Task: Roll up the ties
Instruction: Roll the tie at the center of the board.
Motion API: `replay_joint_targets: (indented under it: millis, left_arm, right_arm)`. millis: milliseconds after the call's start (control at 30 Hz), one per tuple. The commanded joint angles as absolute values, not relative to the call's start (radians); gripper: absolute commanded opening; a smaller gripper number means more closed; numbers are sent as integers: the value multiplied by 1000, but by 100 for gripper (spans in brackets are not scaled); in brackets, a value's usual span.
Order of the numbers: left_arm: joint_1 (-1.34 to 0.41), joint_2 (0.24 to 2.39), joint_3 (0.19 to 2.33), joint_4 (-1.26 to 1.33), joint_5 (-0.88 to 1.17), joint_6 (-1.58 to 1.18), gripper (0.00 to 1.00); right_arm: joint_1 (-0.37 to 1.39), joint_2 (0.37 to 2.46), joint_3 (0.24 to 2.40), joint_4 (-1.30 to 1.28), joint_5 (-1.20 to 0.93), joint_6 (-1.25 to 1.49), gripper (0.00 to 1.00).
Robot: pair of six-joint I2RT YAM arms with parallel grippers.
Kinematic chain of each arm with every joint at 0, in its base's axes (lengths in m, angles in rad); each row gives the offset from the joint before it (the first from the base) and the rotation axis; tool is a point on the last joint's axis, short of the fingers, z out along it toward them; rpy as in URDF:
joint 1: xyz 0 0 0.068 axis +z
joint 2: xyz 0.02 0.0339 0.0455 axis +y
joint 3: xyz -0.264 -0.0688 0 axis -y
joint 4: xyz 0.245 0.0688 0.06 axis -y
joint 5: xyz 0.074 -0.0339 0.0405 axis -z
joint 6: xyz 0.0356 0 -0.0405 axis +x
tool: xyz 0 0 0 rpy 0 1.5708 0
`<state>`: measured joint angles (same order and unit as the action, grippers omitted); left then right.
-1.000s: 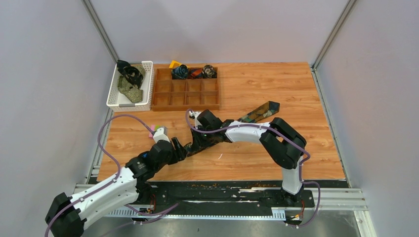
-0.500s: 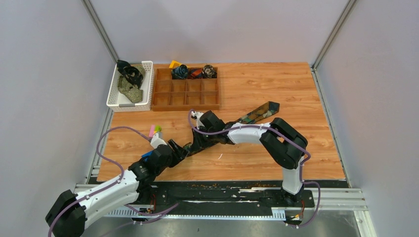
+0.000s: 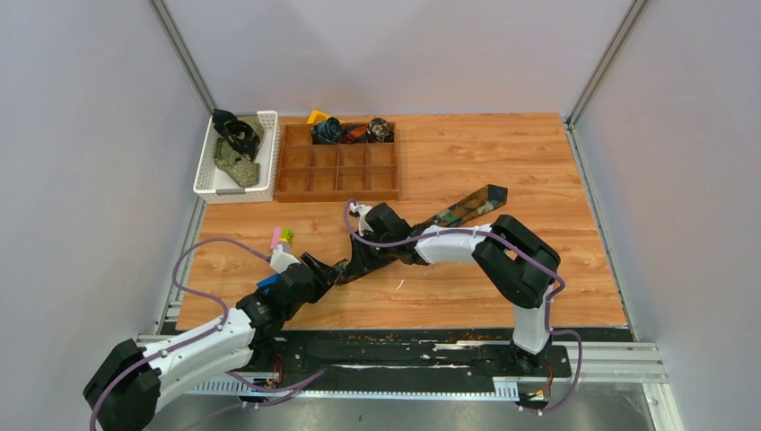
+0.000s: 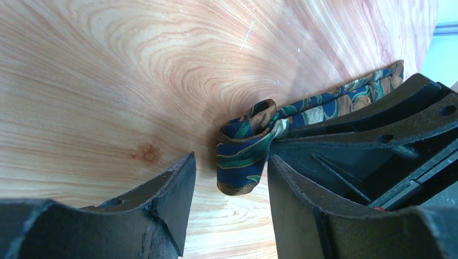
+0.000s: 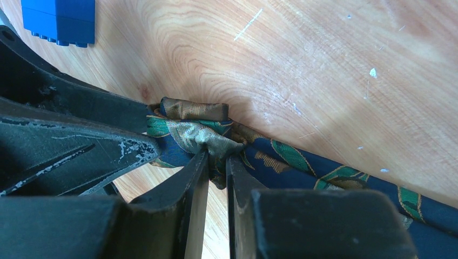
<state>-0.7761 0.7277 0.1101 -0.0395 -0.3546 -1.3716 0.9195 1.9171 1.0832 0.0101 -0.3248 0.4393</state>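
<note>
From above, a long navy fabric necktie patterned in green and brown is lying slantwise across the middle of the wooden table. Its pointed end is aiming toward the far right corner, and both arms are hiding its near end. The left wrist view is showing that end wound into a small roll. The roll is sitting between the separated fingers of the left gripper, close against one and clear of the other. The right wrist view is showing the right gripper pinching the fabric just beside the roll, with a blue plastic building block lying nearby. At the far left corner a white slotted plastic basket is holding loose ties. Beside it a brown wooden divided tray is carrying three rolled ties in its far row.
</note>
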Motion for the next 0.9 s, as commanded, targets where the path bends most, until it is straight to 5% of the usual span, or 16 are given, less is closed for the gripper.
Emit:
replay_joint_targets:
  millis: [0, 333, 533, 867]
  left_arm:
    - [-772, 777, 113, -28, -409, -1401, 58]
    - [-772, 917, 103, 83, -414, -1392, 51]
    - [-772, 995, 98, 145, -405, -1366, 36]
    - [-772, 937, 119, 50, -413, -1244, 12]
  right_arm:
    - [928, 1931, 1033, -70, -314, 441, 17]
    - [928, 1928, 1023, -64, -315, 445, 16]
    - [928, 1920, 1023, -66, -320, 446, 17]
    - [928, 1805, 1102, -183, -286, 418, 40]
